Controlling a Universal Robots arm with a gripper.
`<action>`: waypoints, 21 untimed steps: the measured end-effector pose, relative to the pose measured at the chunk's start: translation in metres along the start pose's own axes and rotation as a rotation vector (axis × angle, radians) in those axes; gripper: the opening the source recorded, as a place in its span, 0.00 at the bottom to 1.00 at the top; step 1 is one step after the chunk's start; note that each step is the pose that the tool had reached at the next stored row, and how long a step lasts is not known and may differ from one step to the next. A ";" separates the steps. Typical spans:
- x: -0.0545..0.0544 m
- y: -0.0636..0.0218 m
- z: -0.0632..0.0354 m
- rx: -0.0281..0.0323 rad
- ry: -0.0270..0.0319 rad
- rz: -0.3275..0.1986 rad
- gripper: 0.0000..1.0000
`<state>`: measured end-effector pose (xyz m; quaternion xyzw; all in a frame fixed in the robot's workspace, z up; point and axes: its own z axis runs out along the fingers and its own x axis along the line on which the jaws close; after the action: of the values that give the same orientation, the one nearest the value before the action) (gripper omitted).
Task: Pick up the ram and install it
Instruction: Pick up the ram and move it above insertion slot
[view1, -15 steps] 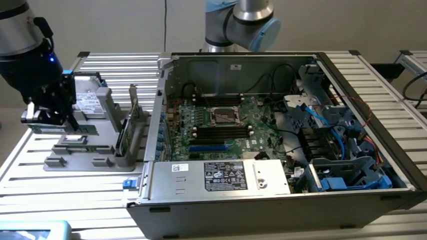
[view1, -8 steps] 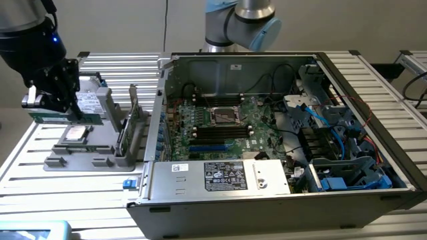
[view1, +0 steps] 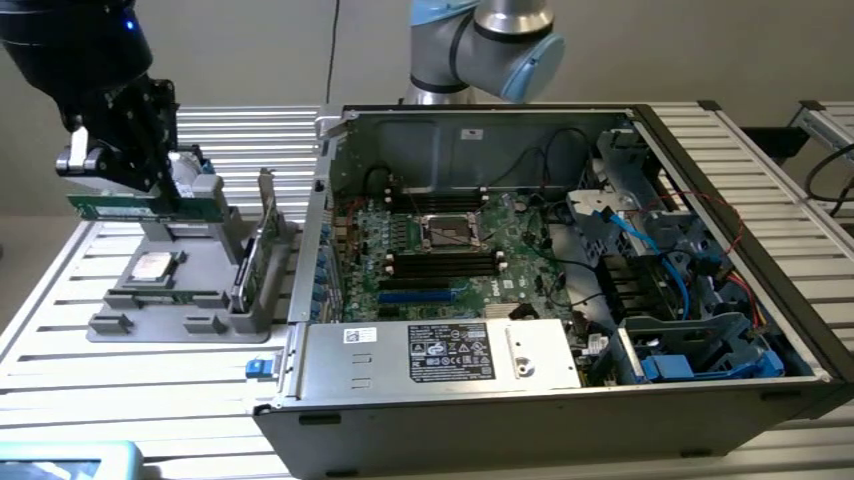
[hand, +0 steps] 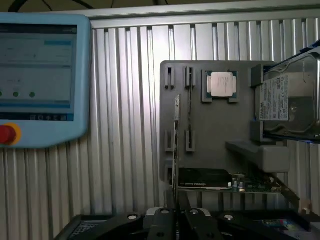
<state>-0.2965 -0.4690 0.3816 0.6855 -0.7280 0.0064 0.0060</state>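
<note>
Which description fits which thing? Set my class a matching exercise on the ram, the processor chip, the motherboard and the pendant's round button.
Things:
1 ram
2 processor chip
3 motherboard
4 pendant button

Descriptions:
A red
B inside the open case
C clamped in the gripper
D flat on the grey holder

Pairs: 1-C; 2-D; 3-B; 4-A
</note>
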 end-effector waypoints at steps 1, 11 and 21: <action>0.000 -0.0043 -0.0045 -0.0002 -0.0001 0.000 0.14; -0.002 -0.0498 -0.0291 -0.0046 -0.0011 0.000 0.14; -0.005 -0.0952 -0.0314 -0.0077 -0.0010 0.000 0.14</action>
<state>-0.2012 -0.4692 0.4131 0.6855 -0.7280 0.0033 0.0083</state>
